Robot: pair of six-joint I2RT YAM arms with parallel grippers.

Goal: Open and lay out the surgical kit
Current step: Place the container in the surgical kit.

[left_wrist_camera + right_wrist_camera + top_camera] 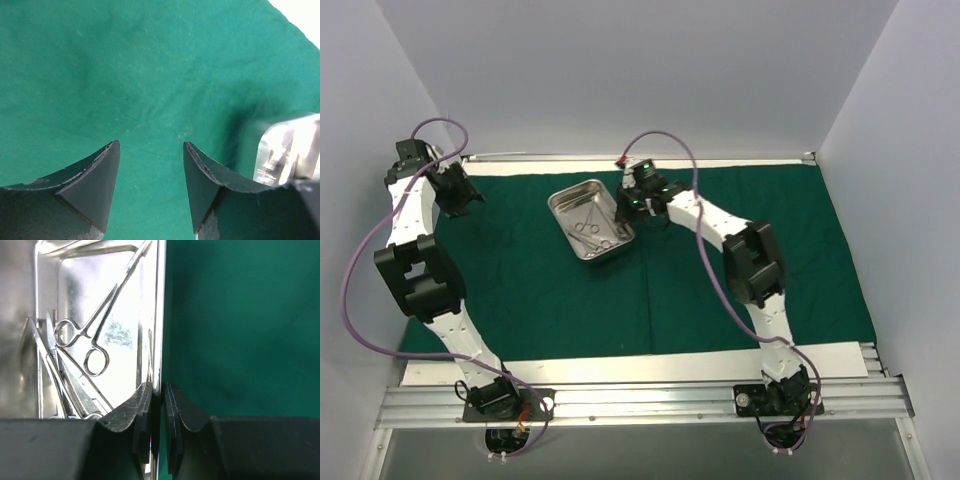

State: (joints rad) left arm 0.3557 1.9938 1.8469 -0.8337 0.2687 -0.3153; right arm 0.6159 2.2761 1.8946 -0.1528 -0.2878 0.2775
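We see one dark green drape (740, 290) lining a white-walled enclosure (620, 70), one steel tray (570, 200) at upper centre holding several instruments (116, 290), the right gripper (159, 387) clamped on its rim, and the left gripper (151, 145) with jaws apart, empty.

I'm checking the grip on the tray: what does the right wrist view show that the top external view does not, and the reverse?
Only the right wrist view: the right gripper pinches the steel tray by its side wall, one finger inside, one outside, and ring-handled forceps show clearly in the tray. Only the top external view: the left gripper hovers over the far left corner of the green drape, apart from the tray, and the whole drape is seen spread out. Both: the tray with instruments in it, held above the drape.
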